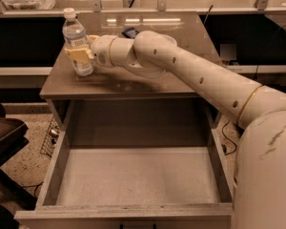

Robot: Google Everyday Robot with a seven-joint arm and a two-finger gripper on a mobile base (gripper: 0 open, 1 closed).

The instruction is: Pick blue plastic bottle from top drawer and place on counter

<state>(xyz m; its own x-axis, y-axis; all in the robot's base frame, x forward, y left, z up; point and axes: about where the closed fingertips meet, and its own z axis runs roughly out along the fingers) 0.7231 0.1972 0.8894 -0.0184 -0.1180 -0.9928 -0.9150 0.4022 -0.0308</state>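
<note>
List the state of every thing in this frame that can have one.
Blue plastic bottle: upright, capped, at the left side of the counter; whether its base touches the surface cannot be told.
End effector: opening around the bottle's middle.
Top drawer: pulled open, nothing visible inside.

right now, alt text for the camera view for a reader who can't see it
The robot's gripper is releasing the blue plastic bottle upright at the left side of the counter, yellow fingers opening around its label. Below, the top drawer stands pulled open toward the camera, its pale floor showing.
</note>
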